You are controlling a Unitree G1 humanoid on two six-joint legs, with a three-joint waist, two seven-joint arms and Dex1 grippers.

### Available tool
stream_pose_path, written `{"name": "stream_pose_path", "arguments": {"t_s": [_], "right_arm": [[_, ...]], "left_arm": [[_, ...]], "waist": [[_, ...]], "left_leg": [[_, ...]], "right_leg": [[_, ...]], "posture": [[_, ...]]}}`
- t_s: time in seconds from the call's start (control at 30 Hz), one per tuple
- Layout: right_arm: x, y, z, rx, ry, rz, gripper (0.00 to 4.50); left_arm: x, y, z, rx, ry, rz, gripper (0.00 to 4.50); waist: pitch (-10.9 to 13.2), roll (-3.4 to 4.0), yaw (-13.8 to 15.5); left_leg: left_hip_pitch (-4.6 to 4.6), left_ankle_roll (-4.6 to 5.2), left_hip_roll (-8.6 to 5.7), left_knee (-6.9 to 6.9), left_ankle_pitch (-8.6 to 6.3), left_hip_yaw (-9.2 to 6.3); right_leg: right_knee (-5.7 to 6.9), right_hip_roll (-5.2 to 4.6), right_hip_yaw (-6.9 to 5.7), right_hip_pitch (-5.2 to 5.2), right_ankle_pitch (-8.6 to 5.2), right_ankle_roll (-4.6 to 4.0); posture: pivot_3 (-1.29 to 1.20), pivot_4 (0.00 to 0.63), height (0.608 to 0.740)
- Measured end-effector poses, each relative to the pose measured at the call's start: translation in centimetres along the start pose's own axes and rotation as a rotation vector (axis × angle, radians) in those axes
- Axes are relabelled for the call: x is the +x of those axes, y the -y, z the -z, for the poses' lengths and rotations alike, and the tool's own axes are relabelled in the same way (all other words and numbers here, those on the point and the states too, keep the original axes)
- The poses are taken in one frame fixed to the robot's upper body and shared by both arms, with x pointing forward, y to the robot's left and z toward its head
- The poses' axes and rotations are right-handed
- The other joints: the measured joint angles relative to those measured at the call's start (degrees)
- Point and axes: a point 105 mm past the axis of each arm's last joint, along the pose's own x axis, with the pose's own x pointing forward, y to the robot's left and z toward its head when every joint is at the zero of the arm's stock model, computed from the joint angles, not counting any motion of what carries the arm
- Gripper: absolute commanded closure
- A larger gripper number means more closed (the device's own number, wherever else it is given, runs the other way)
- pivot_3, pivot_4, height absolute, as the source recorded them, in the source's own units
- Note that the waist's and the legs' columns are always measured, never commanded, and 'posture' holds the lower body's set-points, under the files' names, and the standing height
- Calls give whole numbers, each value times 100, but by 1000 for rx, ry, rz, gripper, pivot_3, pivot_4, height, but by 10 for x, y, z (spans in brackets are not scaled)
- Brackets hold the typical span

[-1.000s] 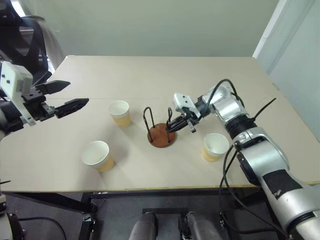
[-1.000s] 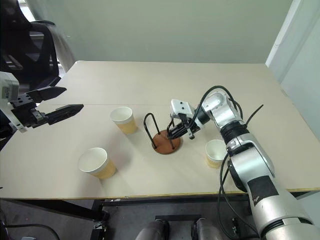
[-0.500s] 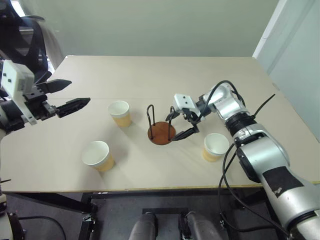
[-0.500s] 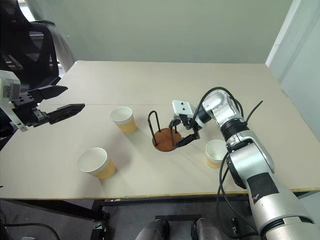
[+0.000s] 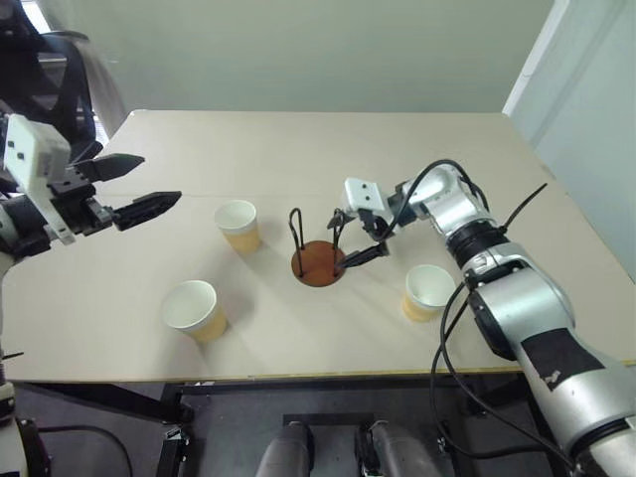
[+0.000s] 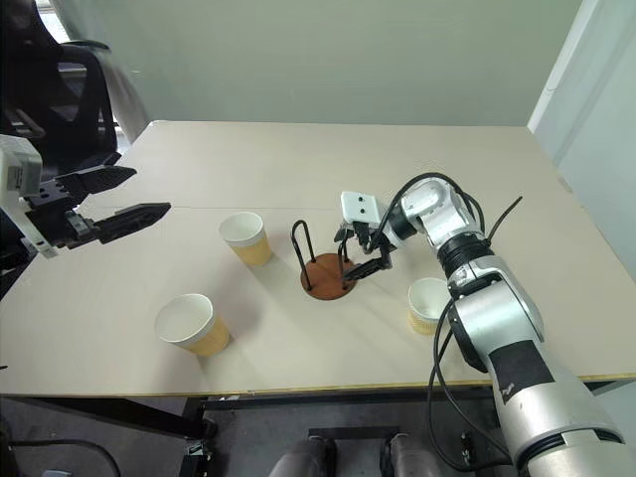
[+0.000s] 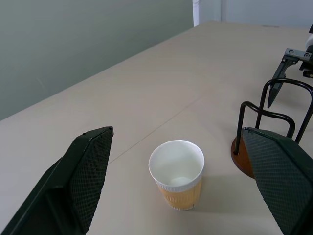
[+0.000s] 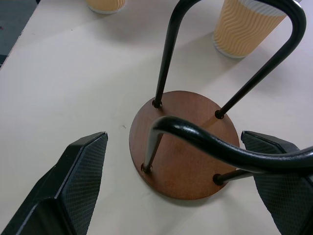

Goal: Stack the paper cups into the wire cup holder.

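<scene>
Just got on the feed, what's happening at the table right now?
The right gripper sits open at the wire cup holder, its fingers either side of the near wire loop, gripping nothing. The holder stands upright and empty. All three paper cups stand loose on the table: one left of the holder, one nearer the front edge, one on the right. The left gripper hovers open off to the left.

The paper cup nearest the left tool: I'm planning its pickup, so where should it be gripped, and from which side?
Judging by its pose, grip the small tapered tan-and-white paper cup across its ribbed tan wall below the rim, coming in level from the robot's left: it stands upright, mouth open, with bare table around it.
</scene>
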Motion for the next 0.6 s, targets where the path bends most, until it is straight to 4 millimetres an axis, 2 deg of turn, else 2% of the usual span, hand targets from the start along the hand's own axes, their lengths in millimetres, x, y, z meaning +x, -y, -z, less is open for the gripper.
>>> {"name": "stream_pose_path", "arguments": {"t_s": [0.1,0.33,0.47,0.6], "right_arm": [[-7,0,5,-1,-19,-2,52],[-48,-4,18,42,-84,-27,52],[-71,0,11,52,-89,7,52],[-96,2,1,36,-73,59,52]], "left_arm": [[1,3,2,-3,-8,27,0],[5,17,11,-38,-70,184,0],[9,23,5,-49,-51,277,0],[11,33,10,-54,-72,382,0]], "waist": [[0,0,8],[0,0,15],[0,0,9],[1,1,4]], "left_leg": [[-2,1,-1,0,-1,0],[-3,0,0,0,-3,0],[-2,0,0,0,-3,0],[-10,1,0,-1,-3,0]], "right_leg": [[-1,-1,0,0,0,0],[0,0,-1,0,0,0],[0,0,0,-1,0,0],[-3,0,0,-7,-1,0]], "posture": [[0,150,740],[0,150,740],[0,150,740],[0,150,740]]}}
